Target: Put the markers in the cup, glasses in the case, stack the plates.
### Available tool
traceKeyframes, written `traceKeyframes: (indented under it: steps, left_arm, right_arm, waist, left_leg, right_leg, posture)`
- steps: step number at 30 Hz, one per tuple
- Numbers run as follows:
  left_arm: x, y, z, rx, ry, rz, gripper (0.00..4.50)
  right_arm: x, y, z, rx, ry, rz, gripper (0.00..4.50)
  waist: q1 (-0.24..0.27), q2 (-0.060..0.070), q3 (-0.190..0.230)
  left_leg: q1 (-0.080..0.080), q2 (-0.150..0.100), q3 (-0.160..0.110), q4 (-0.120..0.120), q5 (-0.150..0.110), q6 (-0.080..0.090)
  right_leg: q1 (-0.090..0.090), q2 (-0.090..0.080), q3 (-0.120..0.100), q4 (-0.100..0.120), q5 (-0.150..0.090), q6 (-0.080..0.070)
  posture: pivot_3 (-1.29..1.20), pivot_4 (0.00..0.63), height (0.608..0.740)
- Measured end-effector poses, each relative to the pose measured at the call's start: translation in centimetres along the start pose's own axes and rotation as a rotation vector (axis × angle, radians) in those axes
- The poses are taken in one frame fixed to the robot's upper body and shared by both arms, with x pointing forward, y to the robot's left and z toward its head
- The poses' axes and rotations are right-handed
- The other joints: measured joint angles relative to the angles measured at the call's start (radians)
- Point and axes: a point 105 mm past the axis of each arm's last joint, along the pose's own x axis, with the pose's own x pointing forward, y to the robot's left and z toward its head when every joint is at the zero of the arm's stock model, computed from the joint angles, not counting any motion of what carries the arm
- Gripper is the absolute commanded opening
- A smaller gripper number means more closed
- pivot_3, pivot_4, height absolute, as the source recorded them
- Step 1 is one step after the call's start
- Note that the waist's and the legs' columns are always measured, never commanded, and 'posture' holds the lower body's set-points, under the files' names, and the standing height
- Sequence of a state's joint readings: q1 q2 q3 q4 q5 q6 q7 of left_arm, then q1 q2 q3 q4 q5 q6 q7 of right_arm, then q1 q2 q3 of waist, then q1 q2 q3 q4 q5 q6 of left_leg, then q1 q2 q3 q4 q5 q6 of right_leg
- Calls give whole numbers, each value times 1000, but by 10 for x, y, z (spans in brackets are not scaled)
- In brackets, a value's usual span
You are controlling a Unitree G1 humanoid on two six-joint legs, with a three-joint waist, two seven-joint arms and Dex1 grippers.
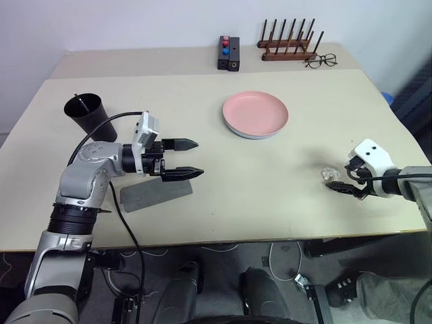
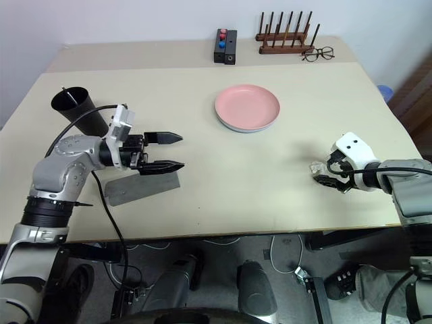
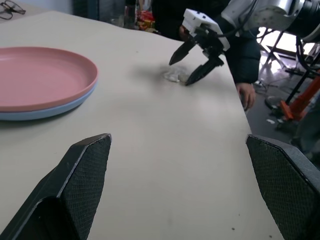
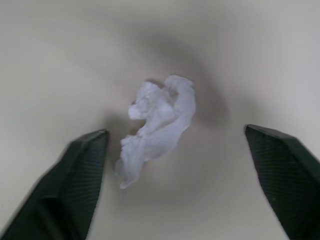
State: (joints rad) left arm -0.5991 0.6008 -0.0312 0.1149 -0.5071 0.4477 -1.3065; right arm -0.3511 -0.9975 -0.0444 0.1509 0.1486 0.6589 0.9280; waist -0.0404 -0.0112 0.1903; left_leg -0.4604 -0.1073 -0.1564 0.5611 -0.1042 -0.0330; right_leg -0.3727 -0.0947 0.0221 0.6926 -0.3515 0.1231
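At four o'clock on the table, the right gripper straddles a crumpled white wad, fingers spread, left gripper gaping too.

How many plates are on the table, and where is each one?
2. The pink plate lies far of the table's middle; the light blue plate lies directly under it, only its rim showing. More beneath cannot be excluded.

On the table, the cup stands at the far left with a marker in it. The case lies nearer, in front of the cup. The plates sit stacked mid-table toward the back. A crumpled wrapper lies at the right. The button box, peg rack and spectacles line the far edge.
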Motion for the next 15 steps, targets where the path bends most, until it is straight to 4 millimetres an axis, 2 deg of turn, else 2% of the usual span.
traceKeyframes:
  steps: [5, 9, 11, 13, 15]
  left_arm:
    - [0, 1, 0, 2, 3, 10, 4500]
    - [0, 5, 0, 4, -1, 49, 4500]
    - [0, 10, 1, -1, -9, 91, 4500]
    - [-1, 16, 2, -5, -25, 148, 4500]
    - [-3, 23, 6, -1, -64, 213, 4500]
  right_arm:
    - [7, -4, 6, 23, -34, -14, 64]
    - [10, -6, 18, -16, -60, -16, 64]
    - [12, -7, 30, -31, -100, -18, 64]
    - [17, -6, 49, -40, -165, -24, 64]
    - [23, -7, 76, -35, -253, -39, 64]
  waist:
    - [-1, 0, 0]
    - [-1, 0, 0]
    - [-2, 0, 0]
    - [-5, 0, 0]
    - [-7, 0, 0]
  left_leg:
    - [0, 0, 0, 0, 0, 0]
    - [0, 0, 0, 0, 0, 0]
    - [0, 0, 0, 0, 0, 0]
    - [0, 0, 0, 0, 0, 0]
    - [0, 0, 0, 0, 0, 0]
  right_leg:
    - [0, 0, 0, 0, 0, 0]
    - [0, 0, 0, 0, 0, 0]
    - [0, 0, 0, 0, 0, 0]
    - [0, 1, 0, 0, 0, 0]
    - [0, 1, 0, 0, 0, 0]
  posture:
    - [0, 150, 738]
    - [0, 150, 738]
    - [0, 150, 738]
    - [0, 150, 738]
    - [0, 150, 738]
